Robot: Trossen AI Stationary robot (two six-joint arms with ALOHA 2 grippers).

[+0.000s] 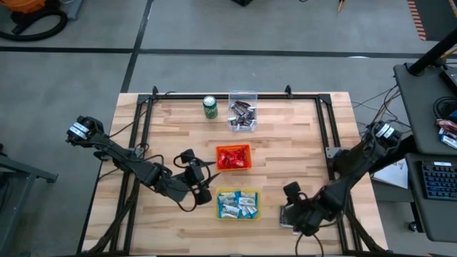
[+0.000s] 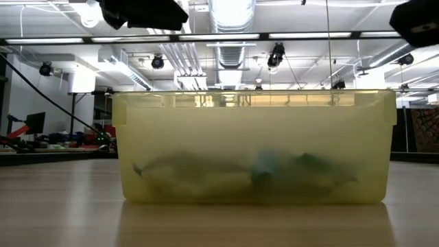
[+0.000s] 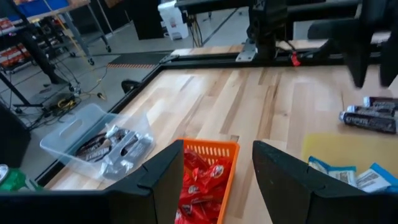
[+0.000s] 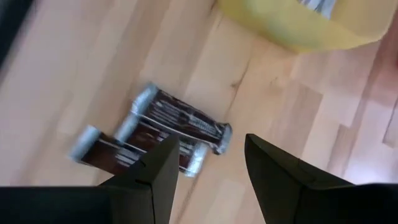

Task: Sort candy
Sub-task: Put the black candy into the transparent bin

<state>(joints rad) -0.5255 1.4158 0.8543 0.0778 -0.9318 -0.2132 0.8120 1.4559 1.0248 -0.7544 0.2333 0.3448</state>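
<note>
Pale wooden plank surface (image 1: 285,135) carries three plastic bins: clear (image 1: 242,112), orange mesh (image 1: 233,157), yellow (image 1: 238,204). The right gripper (image 4: 208,163), fingers released, hangs over three dark foil-crimped candy bars (image 4: 163,127) beside the yellow bin. Best descend centred on one bar only. The left gripper (image 3: 214,168) waits, fingers spread, near the orange bin.

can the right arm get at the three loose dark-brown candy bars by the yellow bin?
Probably yes: the right gripper hangs open just above the three dark-brown wrapped candy bars on bare wood, nothing between them.
</note>
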